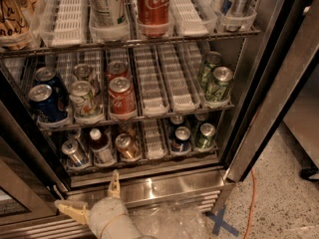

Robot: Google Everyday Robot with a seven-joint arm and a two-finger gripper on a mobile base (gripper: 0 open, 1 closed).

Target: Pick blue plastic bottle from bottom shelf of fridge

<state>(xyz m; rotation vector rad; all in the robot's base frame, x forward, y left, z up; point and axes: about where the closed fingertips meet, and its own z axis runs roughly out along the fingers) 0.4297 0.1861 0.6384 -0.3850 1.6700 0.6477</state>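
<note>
Warm dim light; glare on steel sill (169, 187); gripper (87, 190) low left before sill, softly lit.

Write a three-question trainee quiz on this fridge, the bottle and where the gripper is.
1. True or false: the gripper is shut around the bottle on the bottom shelf.
2. Multiple choice: what stands next to the bottle on either side? A) cans B) cartons C) glass jars
3. Fill in: the bottle's cap is ___ in colour.

Key
1. False: the gripper is open, low in front of the fridge, by its steel sill and below the bottom shelf, apart from the bottle.
2. A
3. white
</note>
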